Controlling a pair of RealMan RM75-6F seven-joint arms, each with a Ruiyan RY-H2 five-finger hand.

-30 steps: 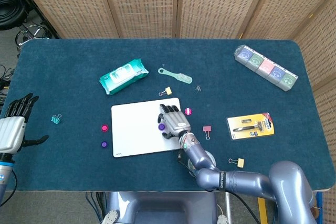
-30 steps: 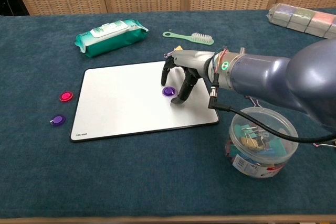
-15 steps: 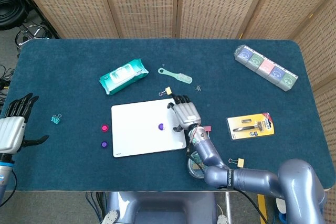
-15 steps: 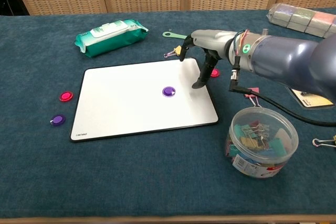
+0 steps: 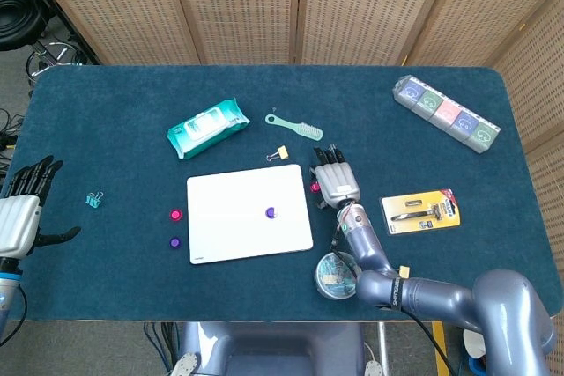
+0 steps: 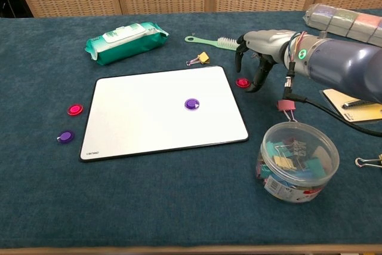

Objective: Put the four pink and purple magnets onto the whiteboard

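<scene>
Hovering just off the right edge of the whiteboard (image 6: pixel 149 117), the right hand (image 6: pixel 258 58) is reaching down toward a pink magnet (image 6: pixel 242 82) that is lying on the desk (image 6: pixel 179 207) close beside that edge; its fingers (image 6: pixel 261 77) are hanging curled downward and loosely apart, holding nothing, with their tips just beside the magnet and not visibly touching it. One purple magnet (image 6: pixel 191 104) is already sitting on the board, right of its middle. The other two are waiting off the board's left edge: a second pink magnet (image 6: pixel 74 110) and, nearer the desk's front edge, a second purple magnet (image 6: pixel 65 137). The left hand (image 5: pixel 22 209) is idling at the desk's left edge in the head view, fingers spread and empty. These magnets are looking like small, stiff, light discs with smooth, low rims, so they are probably slippery and hard to lift off the nap of the cloth; pinching across the rim from opposite sides seems the best hold. Once brought near the board the disc will likely be snapping down by itself, so a low release should be enough.
</scene>
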